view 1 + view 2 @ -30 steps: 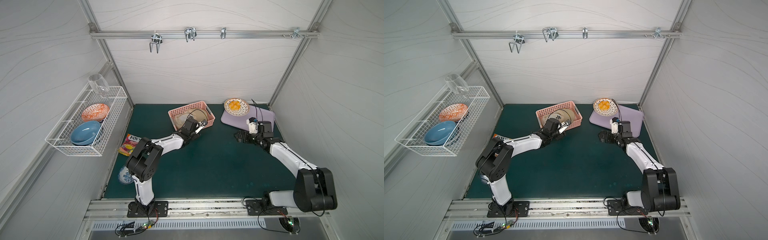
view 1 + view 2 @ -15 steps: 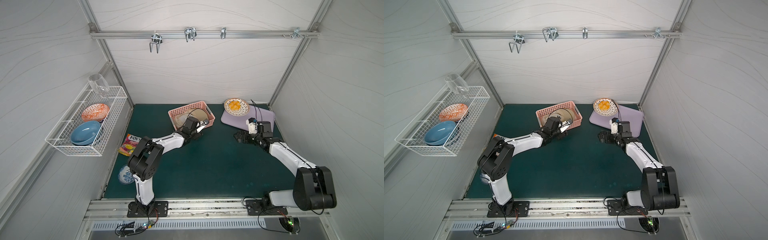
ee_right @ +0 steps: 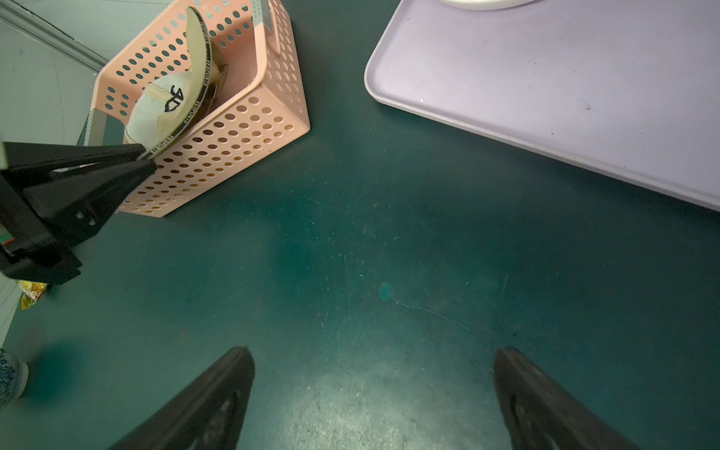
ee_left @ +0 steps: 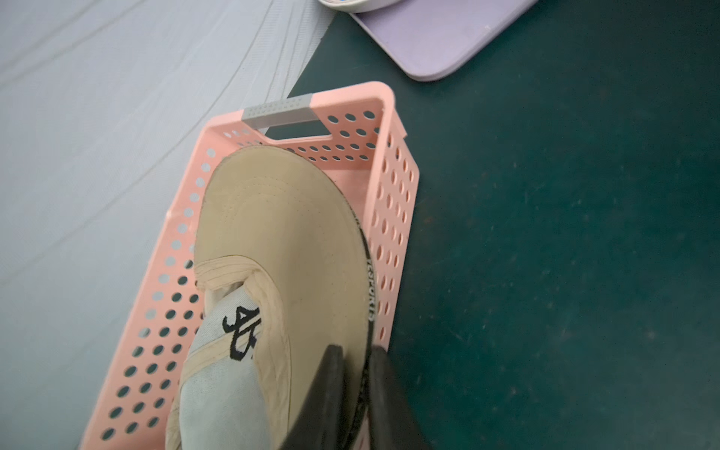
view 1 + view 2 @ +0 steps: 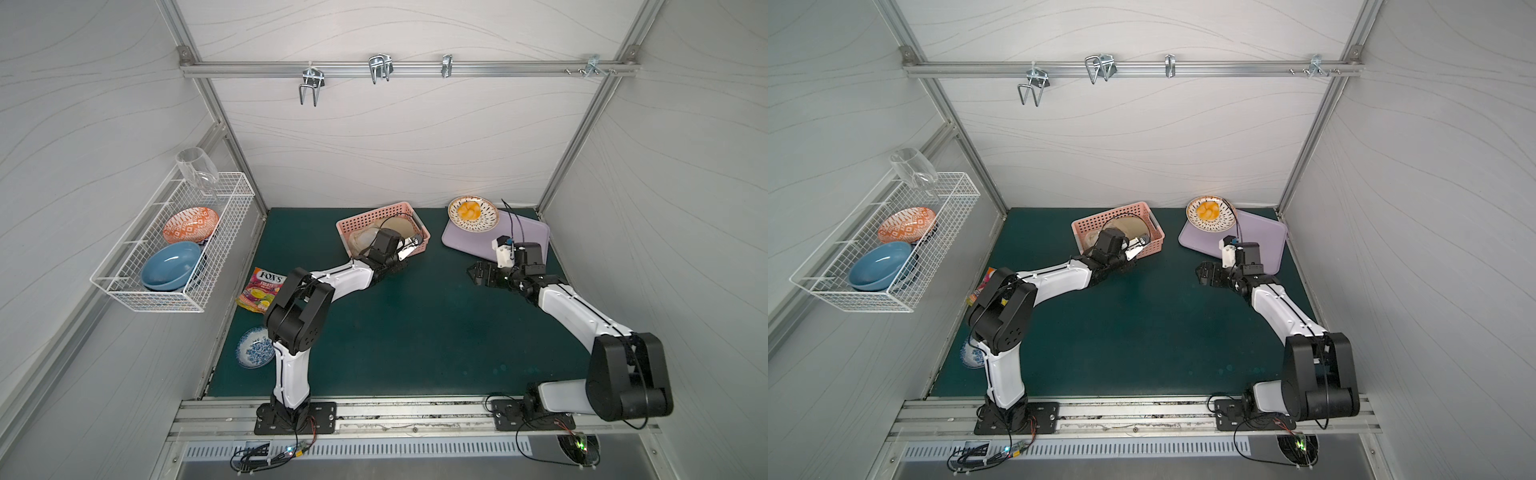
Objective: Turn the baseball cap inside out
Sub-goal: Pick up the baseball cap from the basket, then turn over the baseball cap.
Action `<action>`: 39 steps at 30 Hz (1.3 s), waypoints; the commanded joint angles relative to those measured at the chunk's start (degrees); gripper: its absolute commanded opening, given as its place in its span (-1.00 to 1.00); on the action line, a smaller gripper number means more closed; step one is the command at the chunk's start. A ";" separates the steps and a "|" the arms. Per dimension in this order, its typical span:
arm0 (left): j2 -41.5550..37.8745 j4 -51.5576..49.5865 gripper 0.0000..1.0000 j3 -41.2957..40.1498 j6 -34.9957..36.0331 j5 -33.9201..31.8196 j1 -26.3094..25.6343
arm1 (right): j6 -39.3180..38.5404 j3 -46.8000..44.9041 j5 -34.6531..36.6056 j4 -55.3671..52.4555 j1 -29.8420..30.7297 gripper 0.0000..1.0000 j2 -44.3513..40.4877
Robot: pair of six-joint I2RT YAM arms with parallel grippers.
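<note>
The baseball cap (image 4: 280, 233) sits inside the pink basket (image 4: 393, 187) with its brim standing up on edge, and the left gripper (image 4: 356, 350) is pinched tight on the brim's black-taped rim. The crown is cut off in the left wrist view, and in both top views the arm covers most of it. The rim lettering might be a brand name, but it's too blurry to read. The right gripper (image 3: 374, 350) hangs with its jaws spread wide, holding nothing, well apart from the basket.
</note>
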 commanded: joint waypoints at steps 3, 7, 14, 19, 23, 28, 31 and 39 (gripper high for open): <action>-2.71 0.97 -1.00 0.39 -1.04 3.71 -0.05 | 0.30 -0.51 -0.06 -1.31 0.46 0.98 0.31; -4.76 0.93 -1.00 -0.22 -1.15 4.18 -0.01 | 0.26 -0.42 -0.11 -1.39 0.48 0.98 0.18; -9.28 6.09 -1.00 -1.05 -2.46 -2.92 -0.02 | 0.31 0.16 -2.58 -1.66 0.57 0.98 -0.62; -13.72 7.37 -1.00 1.11 -1.85 -9.26 -0.03 | 0.83 1.41 -6.66 -2.05 0.57 0.99 -2.38; -20.15 -1.58 -1.00 5.64 -7.86 -7.47 -0.10 | 1.34 2.54 -11.86 -2.33 0.56 0.98 -4.68; -28.60 -11.21 -1.00 9.97 -20.70 -2.08 -0.03 | 1.93 4.06 -18.88 -2.54 0.85 0.98 -8.30; -33.02 -12.62 -1.00 9.52 -26.35 2.26 -0.08 | 1.81 4.61 -20.42 -2.80 1.64 0.98 -10.64; -42.54 -5.51 -1.00 -2.48 -39.51 20.04 0.00 | 1.45 5.85 -21.73 -5.13 5.65 0.98 -15.87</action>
